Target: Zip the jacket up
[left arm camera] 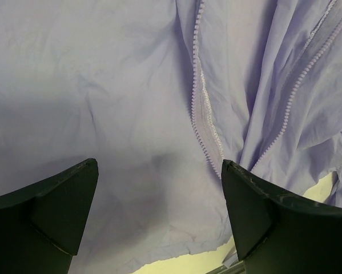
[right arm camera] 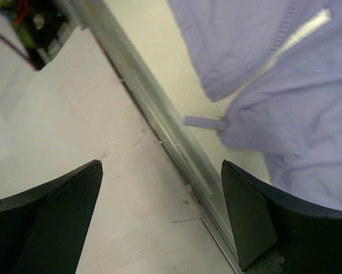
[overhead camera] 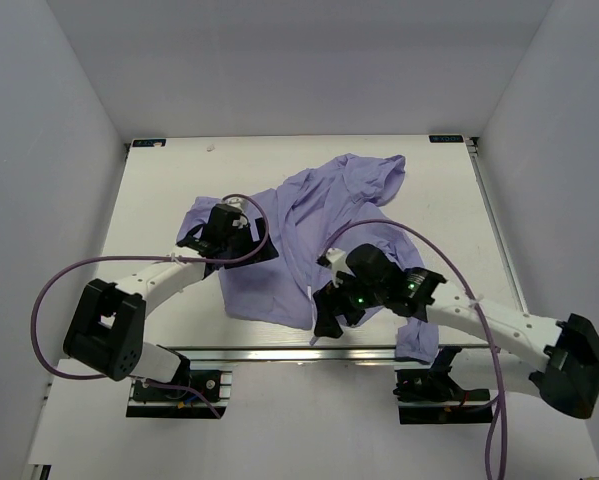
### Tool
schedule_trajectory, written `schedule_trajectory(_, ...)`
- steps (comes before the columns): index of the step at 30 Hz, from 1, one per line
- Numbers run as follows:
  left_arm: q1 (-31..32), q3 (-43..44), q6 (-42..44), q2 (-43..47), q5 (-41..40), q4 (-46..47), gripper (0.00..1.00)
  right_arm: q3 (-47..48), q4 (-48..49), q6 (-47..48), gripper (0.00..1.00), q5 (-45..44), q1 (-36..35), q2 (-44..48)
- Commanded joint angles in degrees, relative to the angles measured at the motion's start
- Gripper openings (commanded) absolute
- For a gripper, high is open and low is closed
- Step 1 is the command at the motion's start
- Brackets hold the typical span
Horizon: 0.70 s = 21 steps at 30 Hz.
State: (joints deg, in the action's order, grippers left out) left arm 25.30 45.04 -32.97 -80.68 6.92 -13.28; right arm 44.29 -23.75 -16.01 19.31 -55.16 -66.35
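The lavender jacket [overhead camera: 319, 235] lies crumpled on the middle of the table, one sleeve hanging over the front edge. My left gripper [overhead camera: 247, 240] is open and empty, low over its left side. In the left wrist view the gripper [left arm camera: 159, 165] is above fabric, with one line of zipper teeth [left arm camera: 202, 108] ahead and another further right. My right gripper [overhead camera: 329, 312] is open and empty at the jacket's bottom hem by the front edge. In the right wrist view the gripper [right arm camera: 162, 165] hangs just inside the table's edge, and the zipper pull tab [right arm camera: 202, 121] lies ahead on the table.
The table's metal front rail [right arm camera: 159, 128] runs diagonally under my right gripper, with a white panel beyond it. Purple cables [overhead camera: 49, 290] loop off both arms. White walls close in the table on three sides. A jacket sleeve [overhead camera: 416, 340] drapes by the right arm.
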Motion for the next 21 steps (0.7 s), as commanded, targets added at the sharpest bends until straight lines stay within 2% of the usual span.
schedule_trajectory(1, 0.3, 2.9, 0.8, 2.4, 1.2, -1.4, 0.98, -3.1, -0.9, -3.1, 0.89, -10.0, 0.0, 4.1)
schedule_trajectory(2, 0.5, 3.0, 0.8, 2.5, 1.5, -1.7, 0.98, -3.4, -1.3, -5.8, 0.89, -15.0, 0.0, 4.6)
schedule_trajectory(7, 4.9, 2.6, -0.1, 3.8, 3.1, -1.2, 0.98, -4.6, -3.5, -9.6, 0.89, -24.4, 4.4, 0.9)
schedule_trajectory(12, 6.3, -1.4, -2.1, 2.6, 7.0, 3.8, 0.98, -9.4, 3.0, -10.2, 0.89, -19.6, 17.4, -0.8)
schedule_trajectory(14, 6.3, -2.0, -2.2, 1.1, 7.5, 4.8, 0.98, -11.5, 6.4, -9.2, 0.89, -16.7, 20.8, -0.9)
schedule_trajectory(21, 6.3, -3.8, -2.0, -6.3, 8.2, 7.5, 0.98, -12.0, 12.6, -4.4, 0.89, -14.6, 29.4, -6.7)
